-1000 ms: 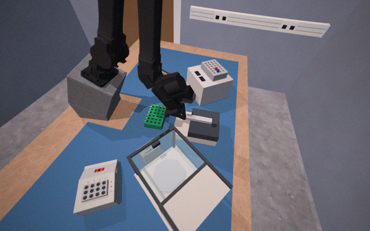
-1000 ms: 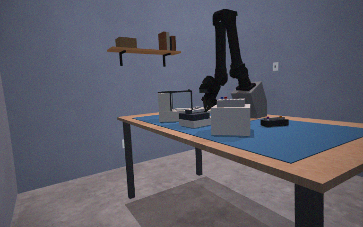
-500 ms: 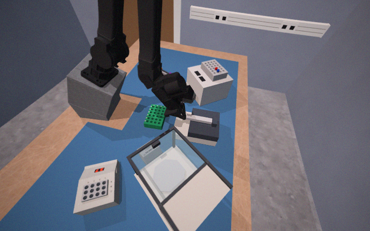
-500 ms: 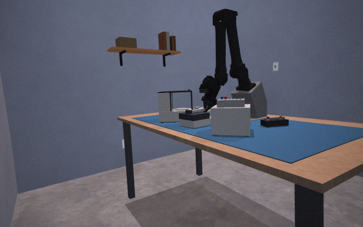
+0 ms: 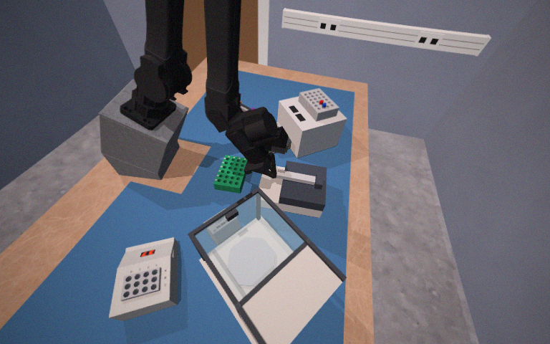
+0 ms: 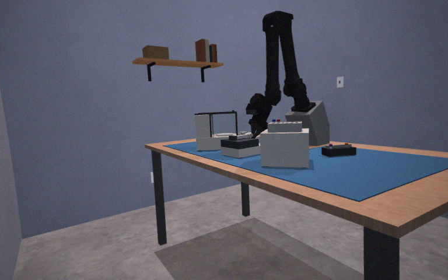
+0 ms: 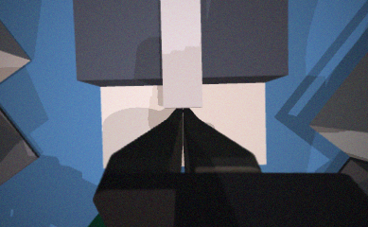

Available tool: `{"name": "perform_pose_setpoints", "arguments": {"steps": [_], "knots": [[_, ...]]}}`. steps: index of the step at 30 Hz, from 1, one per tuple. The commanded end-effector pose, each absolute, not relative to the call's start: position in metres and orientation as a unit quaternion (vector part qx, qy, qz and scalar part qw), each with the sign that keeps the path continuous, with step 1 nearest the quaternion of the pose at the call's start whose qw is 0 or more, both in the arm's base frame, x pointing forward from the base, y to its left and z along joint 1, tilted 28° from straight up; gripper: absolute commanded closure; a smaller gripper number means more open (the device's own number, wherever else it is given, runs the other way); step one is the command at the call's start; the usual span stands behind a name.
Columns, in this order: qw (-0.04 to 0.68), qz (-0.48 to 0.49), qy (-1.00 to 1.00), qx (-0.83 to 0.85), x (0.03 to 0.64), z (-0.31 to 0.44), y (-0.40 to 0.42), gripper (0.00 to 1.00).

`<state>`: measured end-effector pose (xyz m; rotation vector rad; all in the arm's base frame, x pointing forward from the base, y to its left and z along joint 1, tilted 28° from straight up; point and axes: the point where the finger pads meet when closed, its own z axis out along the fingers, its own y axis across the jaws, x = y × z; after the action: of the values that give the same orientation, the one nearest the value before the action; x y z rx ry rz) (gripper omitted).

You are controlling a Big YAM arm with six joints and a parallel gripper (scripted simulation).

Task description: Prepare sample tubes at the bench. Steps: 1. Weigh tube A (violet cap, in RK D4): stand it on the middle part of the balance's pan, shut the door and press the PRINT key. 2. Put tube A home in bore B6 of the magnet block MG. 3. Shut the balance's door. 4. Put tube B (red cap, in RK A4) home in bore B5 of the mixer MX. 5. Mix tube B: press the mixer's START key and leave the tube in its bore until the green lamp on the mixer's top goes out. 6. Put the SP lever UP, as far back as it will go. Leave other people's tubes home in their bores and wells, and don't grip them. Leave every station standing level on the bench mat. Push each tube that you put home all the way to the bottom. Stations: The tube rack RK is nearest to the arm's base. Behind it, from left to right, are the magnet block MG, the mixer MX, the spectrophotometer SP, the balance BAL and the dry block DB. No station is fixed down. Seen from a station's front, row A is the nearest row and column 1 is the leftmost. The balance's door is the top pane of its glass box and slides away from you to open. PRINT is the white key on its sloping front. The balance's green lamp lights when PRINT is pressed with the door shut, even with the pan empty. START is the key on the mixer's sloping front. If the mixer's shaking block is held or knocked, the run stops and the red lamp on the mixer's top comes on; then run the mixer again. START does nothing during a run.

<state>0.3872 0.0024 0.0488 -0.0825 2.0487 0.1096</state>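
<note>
Points a closed claw [image 5: 273, 173] [image 6: 254, 136] [image 7: 183, 113] at the white lever [image 5: 297, 175] [image 7: 182, 52].
Holds nothing; sits by the lever's near end, atop the spectrophotometer [image 5: 302, 196] [image 6: 240, 151] [image 7: 112, 47], right of the mixer [image 5: 318, 136] [image 6: 284, 149].

Arm [image 6: 272, 62] folded high, closed jaws [image 6: 254, 136] low by the spectrophotometer [image 6: 240, 148]. Balance [image 6: 207, 133] beyond it. Mixer [image 6: 284, 148] in front, blue and red caps [image 6: 278, 120] up top. Magnet block [image 6: 338, 150] sits apart on the blue mat [image 6: 361, 177], worktop [image 6: 398, 219] underneath.
</note>
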Motion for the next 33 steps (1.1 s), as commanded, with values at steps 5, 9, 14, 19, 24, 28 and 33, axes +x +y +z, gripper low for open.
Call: {"name": "perform_pose_setpoints", "arguments": {"steps": [5, 9, 14, 19, 24, 28, 33], "knots": [[0.579, 0.052, 0.812, -0.047, 0.4308, 0.1029, 0.0117, 1.0], [0.576, 0.052, 0.815, -0.049, 0.4274, 0.104, 0.0114, 1.0], [0.579, 0.051, 0.812, -0.05, 0.4272, 0.1073, 0.0111, 1.0], [0.579, 0.05, 0.812, -0.051, 0.427, 0.1079, 0.0107, 1.0], [0.58, 0.05, 0.812, -0.051, 0.4268, 0.1084, 0.0104, 1.0], [0.58, 0.049, 0.812, -0.052, 0.4267, 0.1087, 0.0102, 1.0], [0.58, 0.049, 0.812, -0.053, 0.4266, 0.109, 0.0099, 1.0]]}}
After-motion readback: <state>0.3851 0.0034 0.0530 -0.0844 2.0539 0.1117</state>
